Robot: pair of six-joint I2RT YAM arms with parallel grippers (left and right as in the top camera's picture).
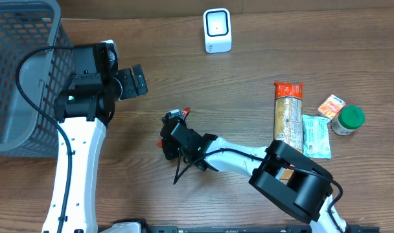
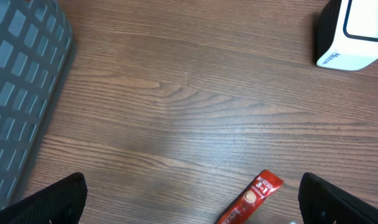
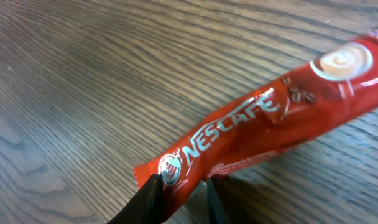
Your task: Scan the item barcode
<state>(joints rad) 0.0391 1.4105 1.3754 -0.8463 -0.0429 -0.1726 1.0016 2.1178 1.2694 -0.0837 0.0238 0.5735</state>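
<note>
Wood table (image 1: 249,77), grey basket (image 1: 15,77) (mesh); left hand (image 1: 132,82) wide, right hand (image 3: 181,200) pinching coffee sachet (image 3: 257,124).

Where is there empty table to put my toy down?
Bare table lies between the white scanner and the cracker pack, and between the scanner and the left tool. Crowded: the right side, where cracker pack, teal packet, orange packet and green-lidded jar huddle, and the middle, where the right tool pinches the red coffee stick.
</note>
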